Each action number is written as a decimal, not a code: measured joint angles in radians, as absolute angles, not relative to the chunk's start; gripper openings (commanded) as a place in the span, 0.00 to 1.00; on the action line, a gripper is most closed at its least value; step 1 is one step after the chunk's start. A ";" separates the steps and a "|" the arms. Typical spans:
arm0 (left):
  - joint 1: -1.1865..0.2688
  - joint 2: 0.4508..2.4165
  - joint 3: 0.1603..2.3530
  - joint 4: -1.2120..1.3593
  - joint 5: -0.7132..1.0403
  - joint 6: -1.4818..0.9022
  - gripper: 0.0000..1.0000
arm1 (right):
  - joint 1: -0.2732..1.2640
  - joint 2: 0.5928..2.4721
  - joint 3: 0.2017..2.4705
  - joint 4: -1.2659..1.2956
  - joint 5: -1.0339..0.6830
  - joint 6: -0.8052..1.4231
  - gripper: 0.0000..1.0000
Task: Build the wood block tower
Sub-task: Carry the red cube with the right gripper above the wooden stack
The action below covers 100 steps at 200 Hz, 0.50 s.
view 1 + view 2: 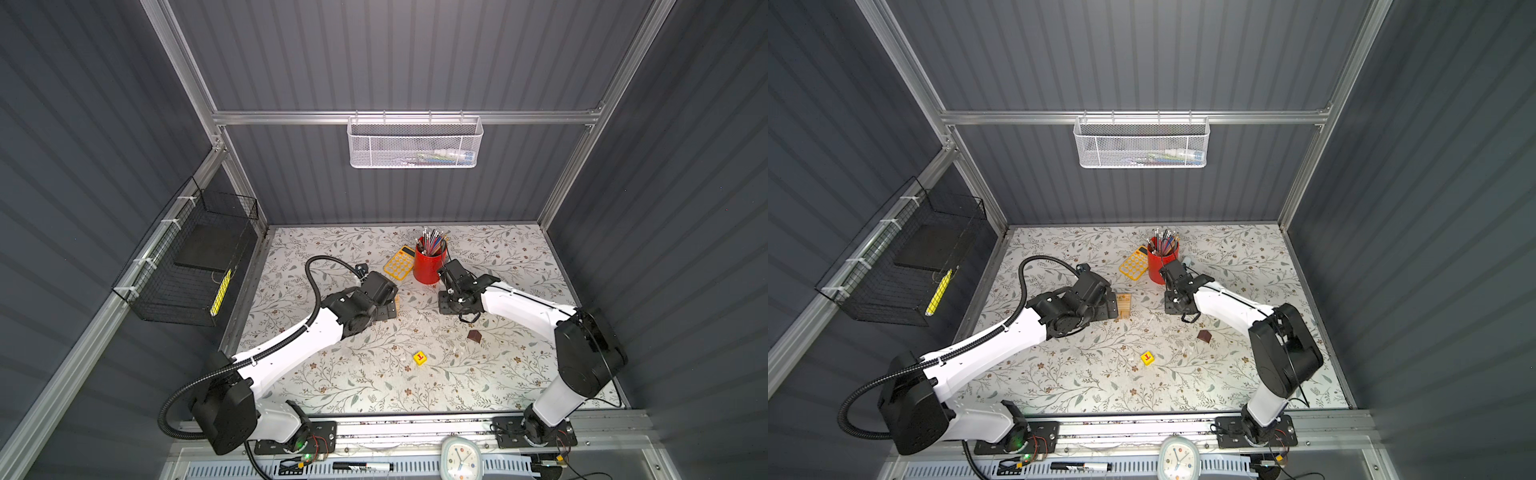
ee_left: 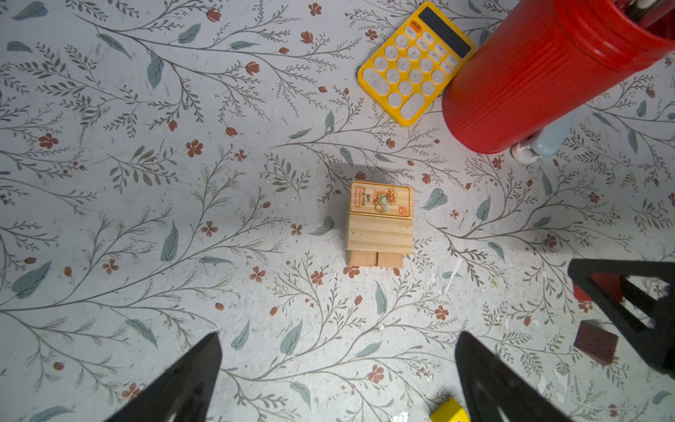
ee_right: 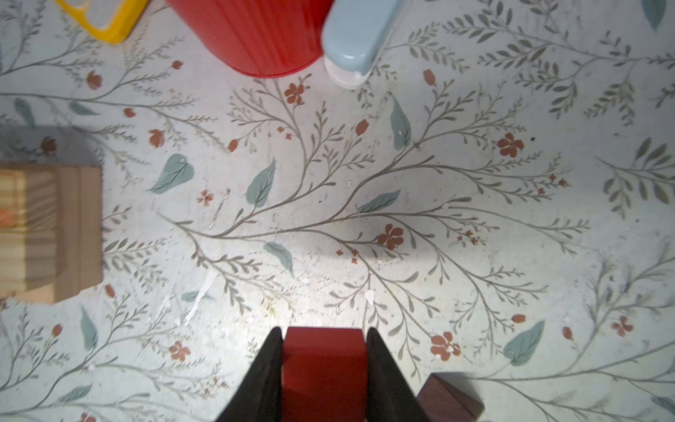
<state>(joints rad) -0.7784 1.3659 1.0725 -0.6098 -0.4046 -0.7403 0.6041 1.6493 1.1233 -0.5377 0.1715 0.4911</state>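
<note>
The right gripper point(image 3: 324, 338) clamps the red cube point(image 3: 323, 369). The left gripper point(image 2: 338, 339) hangs wide open and empty beside the block stack point(image 2: 380, 234).

Pale, unpainted grained wood of the block stack point(image 2: 380, 237), topped by a printed label point(image 2: 380, 200), contrasts with a smooth painted red cube point(image 3: 323, 365), a matt brown roof piece point(image 2: 595, 345), a glossy ribbed plastic cup point(image 2: 540, 73) and the scuffed floral-print table point(image 2: 146, 219).
</note>
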 measured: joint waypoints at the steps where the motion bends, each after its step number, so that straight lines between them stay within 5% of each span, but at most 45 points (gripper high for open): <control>1: -0.778 1.365 1.071 -0.610 -0.405 -0.740 1.00 | 0.606 1.647 1.124 -0.540 0.170 0.487 0.27; 100: -0.726 1.285 1.011 -0.685 -0.446 -0.746 1.00 | 0.668 1.641 1.295 -0.546 -0.151 0.091 0.28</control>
